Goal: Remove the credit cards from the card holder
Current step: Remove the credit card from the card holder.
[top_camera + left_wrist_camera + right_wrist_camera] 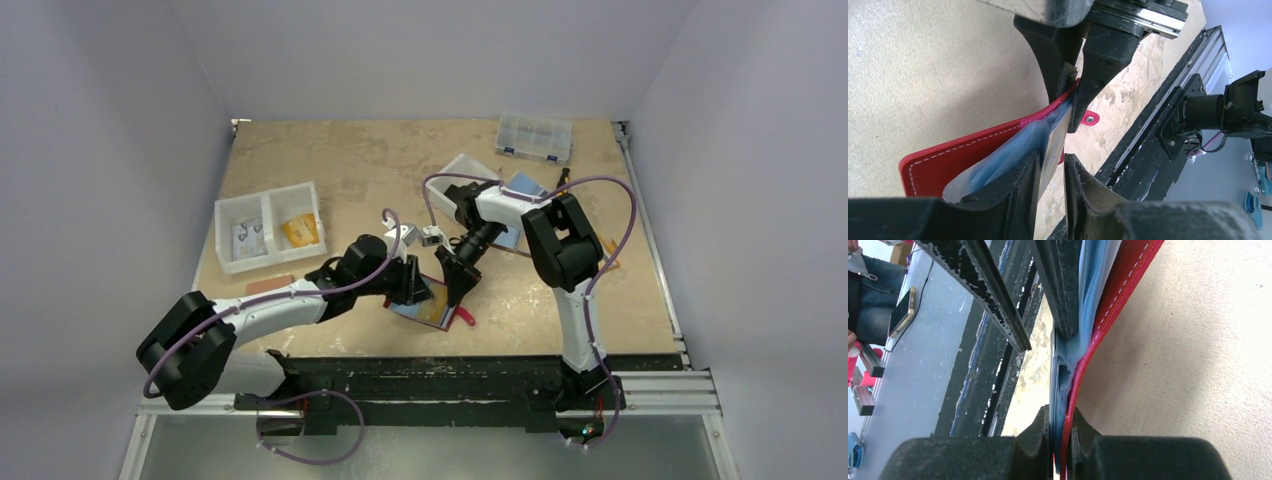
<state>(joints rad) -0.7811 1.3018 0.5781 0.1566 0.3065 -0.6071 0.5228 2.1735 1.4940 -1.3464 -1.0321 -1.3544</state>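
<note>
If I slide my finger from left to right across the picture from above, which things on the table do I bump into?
First the white tray with two sections → the red card holder in the middle → the clear box with little compartments.

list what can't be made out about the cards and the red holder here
Top view: the left arm and right arm cover most of the dark red booklet card holder, so its cards cannot be counted.
Left wrist view: whether the thin flat sheet between the left fingers is a card or a clear sleeve, and whether it is pinched; seen edge-on.
Top view: the white plastic bin's contents, behind the right arm.
</note>
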